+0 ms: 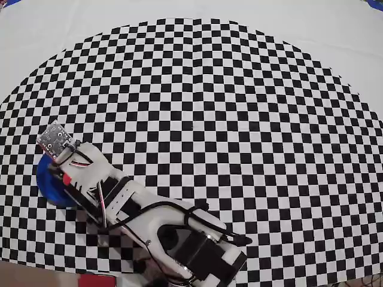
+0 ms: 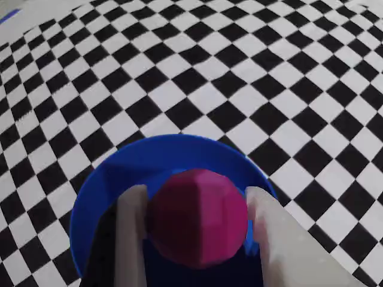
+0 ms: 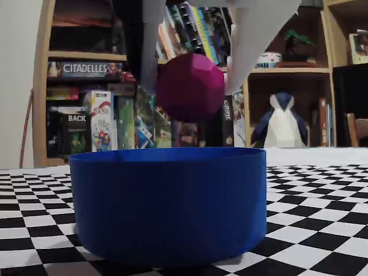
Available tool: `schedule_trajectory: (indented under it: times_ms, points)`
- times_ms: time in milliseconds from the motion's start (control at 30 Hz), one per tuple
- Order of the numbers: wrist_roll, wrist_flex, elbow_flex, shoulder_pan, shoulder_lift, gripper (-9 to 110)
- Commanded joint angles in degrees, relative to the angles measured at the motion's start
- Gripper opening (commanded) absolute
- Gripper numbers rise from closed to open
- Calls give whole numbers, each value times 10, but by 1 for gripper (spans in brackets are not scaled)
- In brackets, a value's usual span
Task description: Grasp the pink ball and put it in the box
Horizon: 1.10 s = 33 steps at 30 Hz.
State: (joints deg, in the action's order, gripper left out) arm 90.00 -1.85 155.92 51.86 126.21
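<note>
A black-and-white checkered mat (image 1: 197,107) covers the desk, and behind it in the fixed view stands a wooden bookshelf (image 3: 86,86) packed with board game boxes and books, with a blue-and-white folded penguin figure (image 3: 283,123) on the floor of a shelf bay to the right of the blue tub.

The blue tub (image 3: 169,201) is the landmark here: a round, low-walled plastic container resting flat on the checkered mat. In the overhead view only a crescent of the tub (image 1: 49,182) shows at the left edge of the mat, the rest hidden beneath the white arm (image 1: 143,209) that reaches over it from the lower edge.

The pink ball (image 3: 190,86) hangs above the tub's opening, clear of the rim, with air between its underside and the tub's top edge. In the wrist view the ball (image 2: 197,218) sits over the tub's blue interior (image 2: 149,167), roughly centred within the rim.

The fingers (image 2: 134,233) are clenched on the ball, one pale finger pressed to each side of it; the gripper (image 3: 192,69) comes down from above the tub.
</note>
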Motion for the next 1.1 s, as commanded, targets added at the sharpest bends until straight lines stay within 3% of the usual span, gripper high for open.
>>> schedule_trajectory:
  times_ms: [0,1067]
  points:
    - [-2,3,2,5,26,0]
    - [-2,3,22,22,49,0]
